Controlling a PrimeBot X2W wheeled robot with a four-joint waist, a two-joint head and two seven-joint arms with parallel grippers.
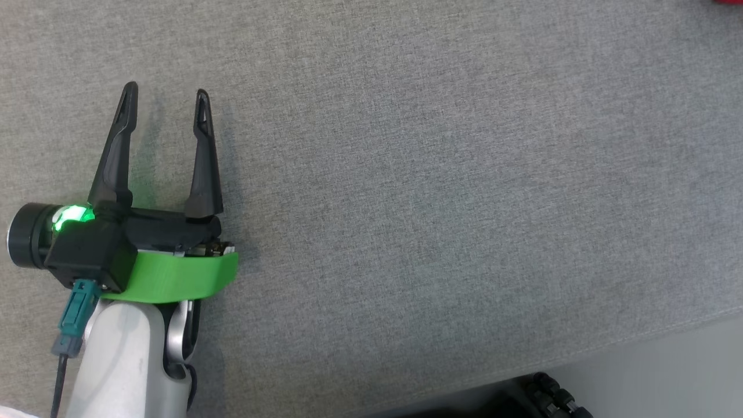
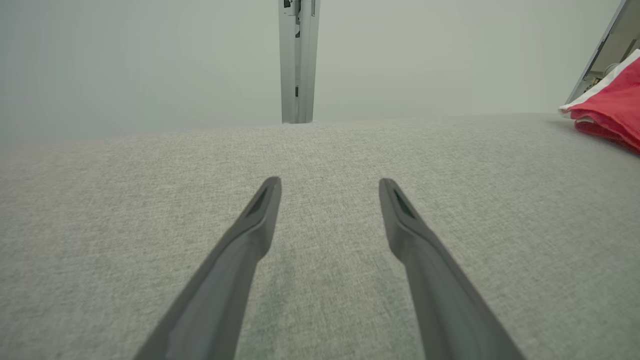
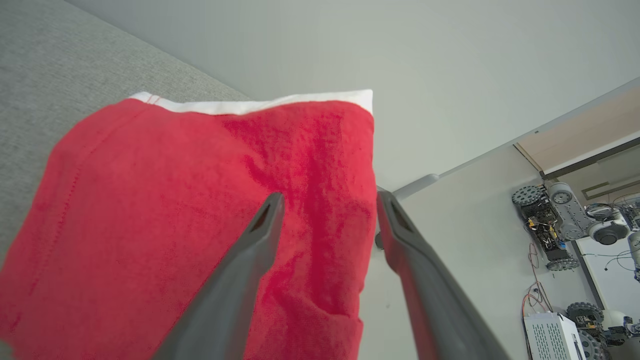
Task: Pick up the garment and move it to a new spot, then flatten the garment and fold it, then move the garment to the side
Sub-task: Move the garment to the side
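The garment (image 3: 175,200) is red cloth with a white band along one edge, lying folded at the edge of the grey surface (image 3: 75,65), part of it reaching past that edge. My right gripper (image 3: 330,196) is open just above it, fingers spread over its right portion, nothing clamped. In the left wrist view the garment (image 2: 612,100) lies far off to the right. A sliver of red (image 1: 730,2) shows at the head view's top right corner. My left gripper (image 1: 167,92) is open and empty over bare grey fabric, as its own view (image 2: 330,182) confirms.
The grey upholstered surface (image 1: 435,174) ends at a front edge (image 1: 638,342) with pale floor beyond. A dark part of the robot's base (image 1: 551,397) shows below. Wheeled machine parts (image 3: 565,215) sit on the floor. A metal post (image 2: 298,60) stands behind the surface.
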